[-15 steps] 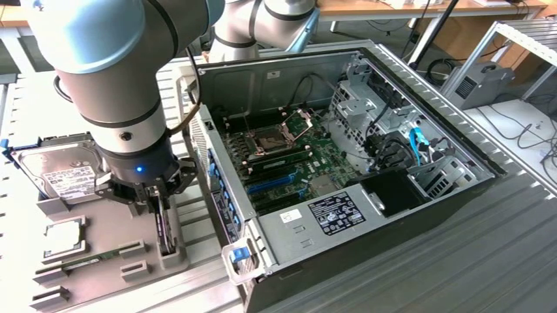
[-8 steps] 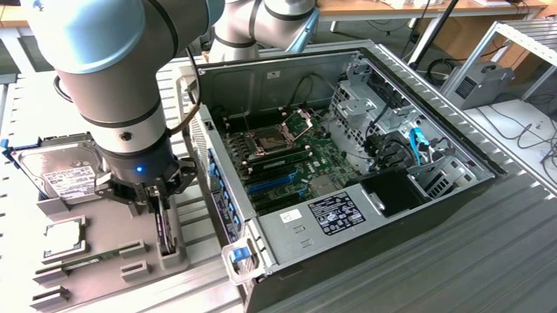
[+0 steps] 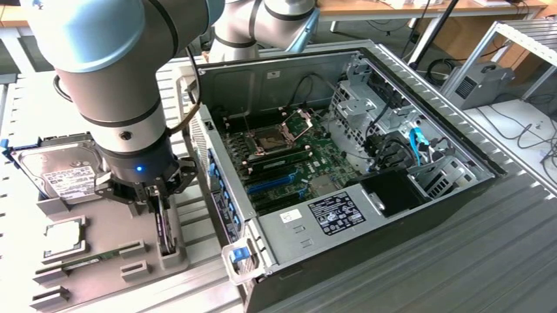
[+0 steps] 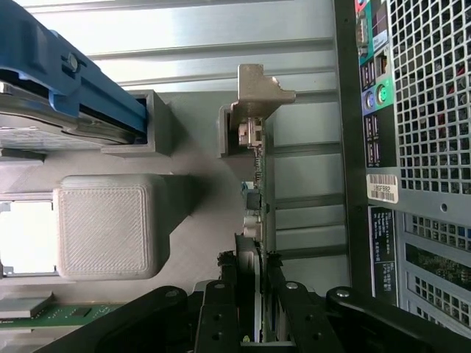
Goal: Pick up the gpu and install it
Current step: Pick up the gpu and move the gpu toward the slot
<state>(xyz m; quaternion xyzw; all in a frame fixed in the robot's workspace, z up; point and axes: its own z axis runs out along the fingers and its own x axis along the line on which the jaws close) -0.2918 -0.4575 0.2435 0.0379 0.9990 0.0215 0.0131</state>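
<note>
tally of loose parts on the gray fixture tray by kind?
Hard drive: 1
CPU: 1
Memory stick: 1
GPU: 1
Total: 4

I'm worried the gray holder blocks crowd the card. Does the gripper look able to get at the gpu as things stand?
Probably yes: the gripper sits right over the gpu, straddling the edge of the card where it stands in the gray holder, with nothing between them.
</note>
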